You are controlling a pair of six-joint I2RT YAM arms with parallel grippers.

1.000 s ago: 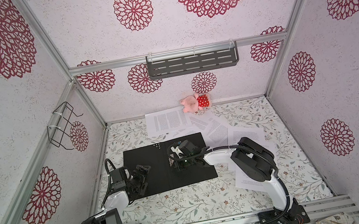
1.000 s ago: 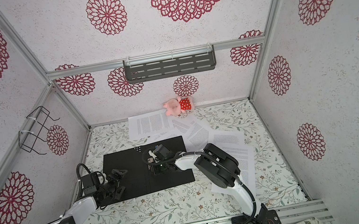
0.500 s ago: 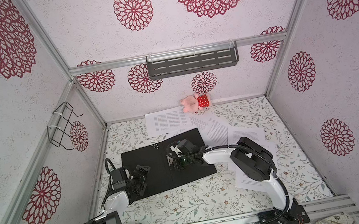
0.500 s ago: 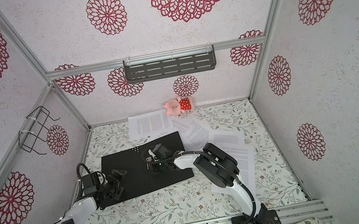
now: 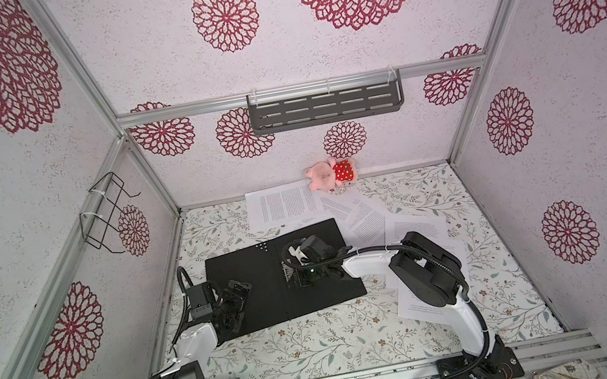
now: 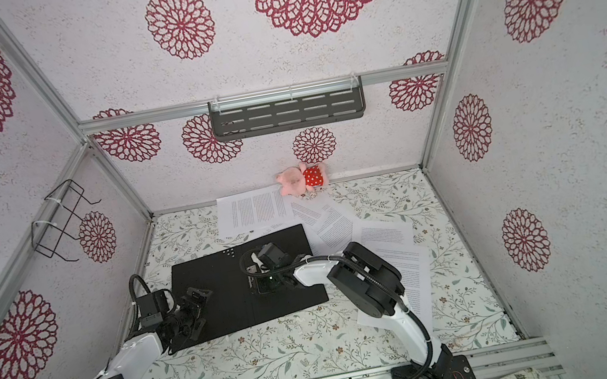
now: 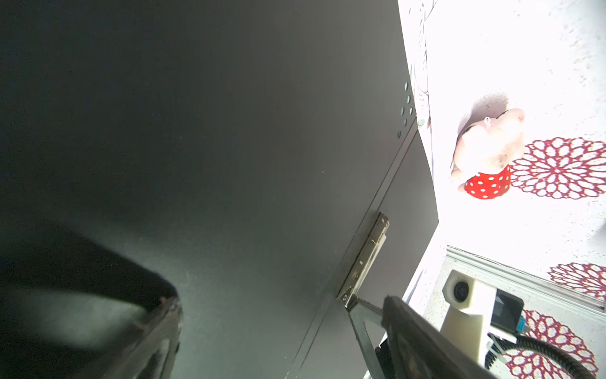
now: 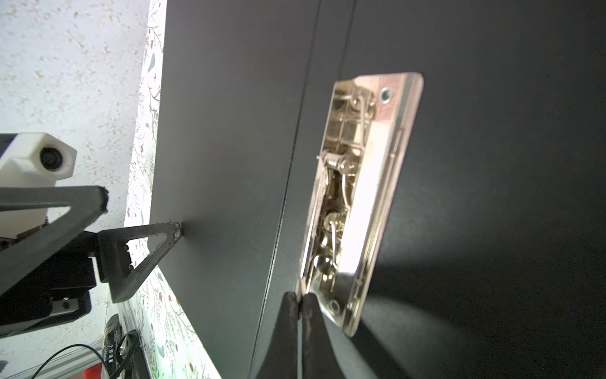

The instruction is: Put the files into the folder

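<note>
The folder lies open on the table, black inside up, with its metal spine clip along the fold. My right gripper is shut, its tips against the near end of the clip. My left gripper stands open over the folder's left cover, one fingertip touching it. The files are white printed sheets lying loose behind and to the right of the folder, some of them under my right arm.
A pink plush toy in red lies at the back wall on the corner of one sheet. A grey shelf hangs on the back wall and a wire rack on the left wall.
My right gripper's jaws have closed at the end of the spine clip, and the folder has turned slightly on the table. The left arm has stayed where it was.
</note>
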